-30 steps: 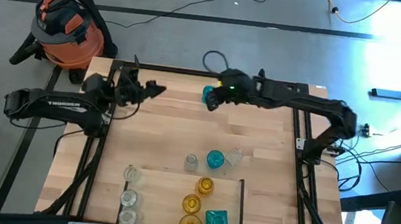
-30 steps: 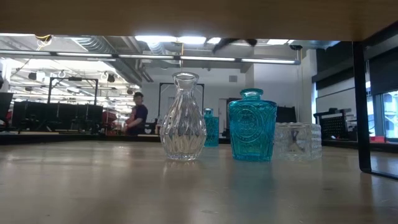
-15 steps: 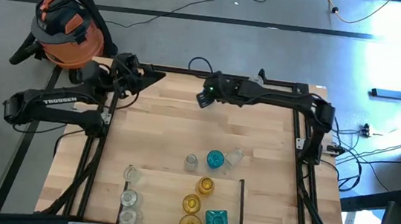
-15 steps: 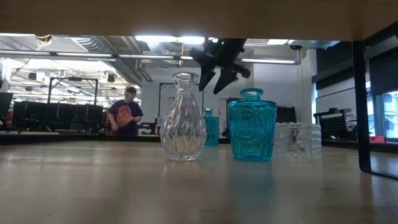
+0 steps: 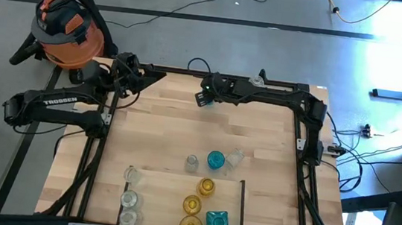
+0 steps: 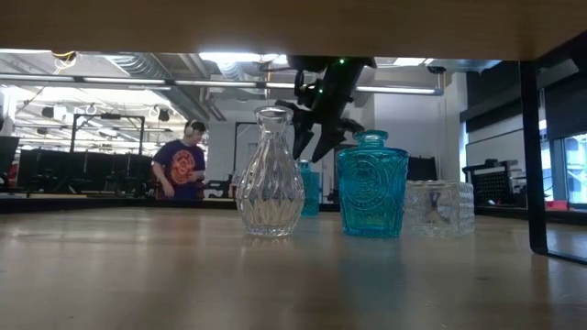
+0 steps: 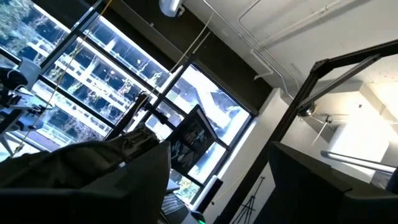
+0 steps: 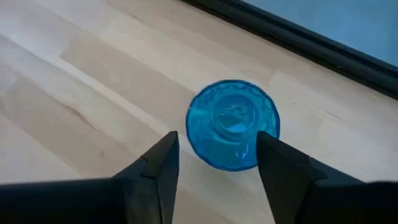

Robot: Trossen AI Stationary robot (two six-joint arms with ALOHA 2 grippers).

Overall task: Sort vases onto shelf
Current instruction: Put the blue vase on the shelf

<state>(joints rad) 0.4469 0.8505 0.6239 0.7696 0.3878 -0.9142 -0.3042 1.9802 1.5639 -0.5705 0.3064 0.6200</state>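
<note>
— Jaws on the right arm (image 5: 263, 93): how do they stand?

— Spread apart and empty. Its two dark fingers (image 8: 158, 168) sit either side of a small round teal vase (image 8: 233, 124), seen from above, and that vase stands on the bench (image 5: 161, 131) directly beneath them, close to the black rail (image 8: 298, 40).

— Touching it?

— From table height they hang just over its mouth; I cannot tell whether a tip grazes the glass.

— And the left arm (image 5: 60, 103)?

— It sits off at the bench's corner, well away from the right jaws. Its jaws are tilted up at the ceiling, wide apart, with nothing between them.

— Where are the other vases?

— All well apart from both sets of jaws, across the bench. A clear fluted vase (image 6: 270, 174), a teal jar (image 6: 371, 183) and a clear square one (image 6: 440, 209) stand loose in a row. Beyond them, farther still from the right jaws, is the shelf (image 5: 163, 191): clear vases (image 5: 129, 195) are in one section, amber ones (image 5: 193, 205) in the next, with a square teal vase (image 5: 217, 221) just beside those.

— Anyone about?

— A person (image 6: 183, 165) stands far back in the room.
</note>
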